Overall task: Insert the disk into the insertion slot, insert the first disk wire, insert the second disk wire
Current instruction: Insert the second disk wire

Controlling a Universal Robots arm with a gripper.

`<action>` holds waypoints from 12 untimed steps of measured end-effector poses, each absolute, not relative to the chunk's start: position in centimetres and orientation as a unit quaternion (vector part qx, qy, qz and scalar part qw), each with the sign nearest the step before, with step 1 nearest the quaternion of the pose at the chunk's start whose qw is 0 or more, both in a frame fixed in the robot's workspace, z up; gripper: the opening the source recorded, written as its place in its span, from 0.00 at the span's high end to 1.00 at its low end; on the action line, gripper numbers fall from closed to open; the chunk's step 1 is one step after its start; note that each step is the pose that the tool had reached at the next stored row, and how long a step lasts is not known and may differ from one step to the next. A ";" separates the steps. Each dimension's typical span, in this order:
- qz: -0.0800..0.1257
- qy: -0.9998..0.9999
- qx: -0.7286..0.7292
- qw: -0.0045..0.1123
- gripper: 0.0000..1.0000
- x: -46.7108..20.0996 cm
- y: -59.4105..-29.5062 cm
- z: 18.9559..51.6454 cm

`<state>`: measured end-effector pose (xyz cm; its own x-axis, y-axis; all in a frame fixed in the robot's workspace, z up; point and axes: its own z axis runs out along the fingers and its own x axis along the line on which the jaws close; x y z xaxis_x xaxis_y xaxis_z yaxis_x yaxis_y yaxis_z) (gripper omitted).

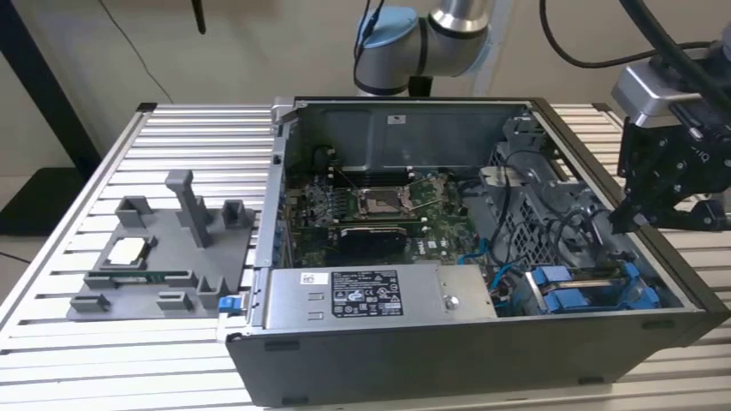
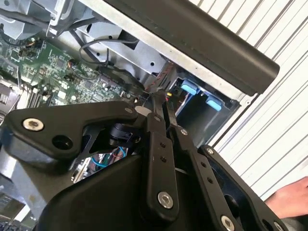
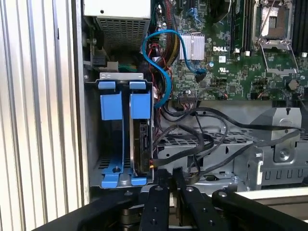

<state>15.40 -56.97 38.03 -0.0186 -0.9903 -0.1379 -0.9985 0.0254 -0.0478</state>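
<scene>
While I hang over the open computer case (image 1: 480, 257) at the exterior view's right, my end effector (image 3: 169, 174) sits at the case's edge with its two black fingers (image 2: 159, 139) drawn almost together, a narrow gap between the tips. Something thin and dark seems to run between those tips, near a bundle of black cables (image 3: 202, 139), but I cannot tell whether I am truly gripping it.

Just beyond my fingertips in the first wrist view stands the insertion slot (image 3: 94, 130), a grey metal bay with bright blue fittings in the corner of the case. The disk (image 3: 140, 144) is already seated there on edge in its blue carrier, occupying one of the two side-by-side positions; the position beside it holds only a blue carrier frame (image 3: 111, 139). A blue cable (image 3: 156, 62) loops from near the bay across to the green motherboard (image 3: 231, 53).

In the exterior view the same bay (image 1: 588, 287) shows its blue parts in the near corner, beside the grey power supply box (image 1: 371, 295) with its black-and-white sticker. The case rests on a ribbed metal surface (image 1: 68, 223), and a grey fixture tray (image 1: 160, 257) lies right beside it toward the exterior view's left. In the second wrist view, part of a person's hand (image 2: 291, 197) rests on the surface beside the case.
</scene>
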 end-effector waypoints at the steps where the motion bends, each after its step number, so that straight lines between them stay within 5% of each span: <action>1: 0.031 0.713 -0.697 0.066 0.84 15.2 -56.9 38.1; 12: 0.031 0.715 -0.695 0.066 0.84 12.1 -56.8 38.2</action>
